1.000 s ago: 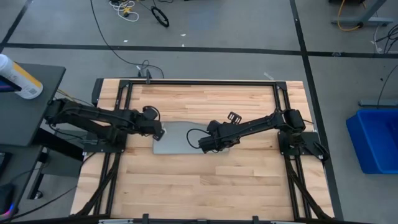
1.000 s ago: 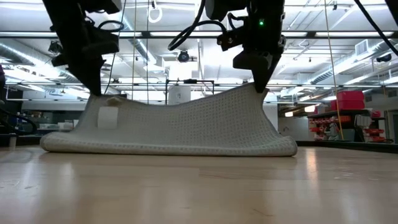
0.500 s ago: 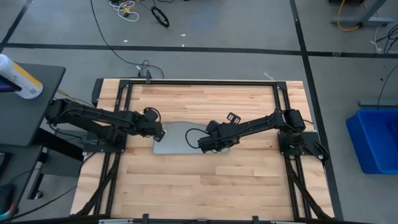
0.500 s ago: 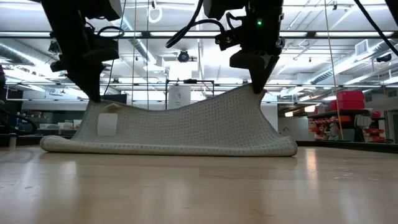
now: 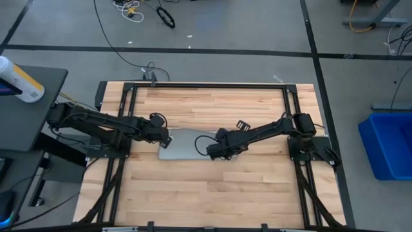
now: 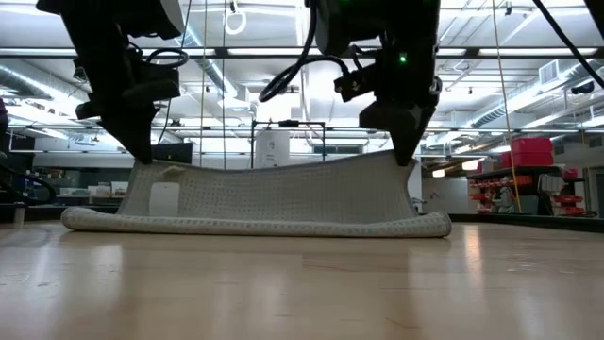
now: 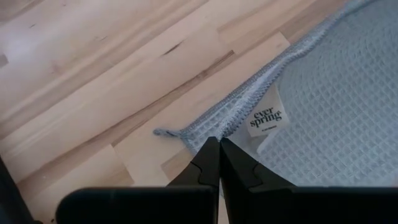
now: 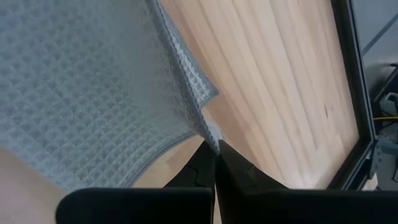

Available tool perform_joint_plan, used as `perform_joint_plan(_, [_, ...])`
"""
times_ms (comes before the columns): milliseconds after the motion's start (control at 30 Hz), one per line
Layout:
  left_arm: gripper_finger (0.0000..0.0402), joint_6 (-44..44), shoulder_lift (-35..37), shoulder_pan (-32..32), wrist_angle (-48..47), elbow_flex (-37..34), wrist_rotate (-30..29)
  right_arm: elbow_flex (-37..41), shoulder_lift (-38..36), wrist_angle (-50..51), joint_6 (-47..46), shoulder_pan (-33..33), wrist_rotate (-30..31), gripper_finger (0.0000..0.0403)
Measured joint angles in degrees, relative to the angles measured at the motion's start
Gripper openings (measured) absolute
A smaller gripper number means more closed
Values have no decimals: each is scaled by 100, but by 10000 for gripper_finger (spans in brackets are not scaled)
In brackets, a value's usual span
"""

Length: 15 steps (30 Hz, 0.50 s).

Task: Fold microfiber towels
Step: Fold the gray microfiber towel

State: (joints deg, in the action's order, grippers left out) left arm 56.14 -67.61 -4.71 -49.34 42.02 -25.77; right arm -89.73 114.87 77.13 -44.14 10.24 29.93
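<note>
Low view: pale grey-blue ribbed microfiber towel (image 6: 274,194) pinched at both corners by left gripper (image 6: 143,159) and right gripper (image 6: 404,157), jaws closed on cloth. Thin hem grip seen; slip likely if pulled unevenly, fold skewed on wooden worktop (image 6: 302,283).

Both arms pinch the towel's (image 6: 274,194) upper edge, lifted above its tabletop (image 6: 302,283) fold

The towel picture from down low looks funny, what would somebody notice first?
First, the pale grey-blue towel in the middle of the wooden table, its top layer stretched up like a little tent. The left end effector pinches one raised corner, by the white tag, and the right end effector pinches the other. From above, both dark arms reach to the cloth.
</note>
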Motion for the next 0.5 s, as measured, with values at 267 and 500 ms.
perform_joint_plan(267, [2, 0, 2, 71, 194, -174, 60, 72, 0, -144, 4, 5, -2, 0])
perform_joint_plan(500, [2, 0, 0, 74, 553, -378, 241, 72, 0, -155, 2, 2, -1, 0])
